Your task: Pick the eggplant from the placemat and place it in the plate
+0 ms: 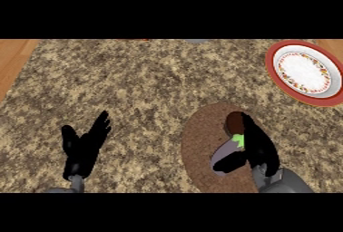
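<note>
I had the right hand (260,147) on the eggplant (230,150), fingers along its right side, thumb at its lower left, not yet pinching it. Eggplant sat on the brown placemat (198,144), well apart from the plate (274,68) at upper right. Left hand (83,148) rested open, lower left.

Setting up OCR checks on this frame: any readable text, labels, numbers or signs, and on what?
None: nothing in the head view reads as text.
Plate: the ring inside its red rim is a dotted ornament, with no letters or numbers.
Placemat, eggplant, counter: no labels or marks.
Left hand and right hand: plain black, no markings.
</note>
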Motion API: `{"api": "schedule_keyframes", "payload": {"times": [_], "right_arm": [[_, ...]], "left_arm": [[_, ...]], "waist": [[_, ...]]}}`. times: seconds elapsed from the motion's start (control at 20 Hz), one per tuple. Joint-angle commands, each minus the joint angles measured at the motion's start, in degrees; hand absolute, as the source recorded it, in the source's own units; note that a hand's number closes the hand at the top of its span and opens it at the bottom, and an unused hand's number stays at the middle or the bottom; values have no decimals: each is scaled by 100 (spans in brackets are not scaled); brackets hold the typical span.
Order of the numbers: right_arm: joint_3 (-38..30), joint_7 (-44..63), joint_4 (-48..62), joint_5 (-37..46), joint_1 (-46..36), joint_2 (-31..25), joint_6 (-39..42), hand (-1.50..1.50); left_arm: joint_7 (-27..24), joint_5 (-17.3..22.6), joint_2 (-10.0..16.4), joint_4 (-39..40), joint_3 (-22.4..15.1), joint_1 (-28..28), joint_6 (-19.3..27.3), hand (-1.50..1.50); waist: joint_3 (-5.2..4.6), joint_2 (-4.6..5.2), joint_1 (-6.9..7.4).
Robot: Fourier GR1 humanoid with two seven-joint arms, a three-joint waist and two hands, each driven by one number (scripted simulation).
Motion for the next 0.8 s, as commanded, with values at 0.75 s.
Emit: {"api": "schedule_keyframes", "payload": {"times": [0.75], "right_arm": [[863,-2072,701,1119,-350,-53,747,150]], "left_arm": [[-39,8,55,-30,127,76,-296,0]], "waist": [[9,21,98]]}}
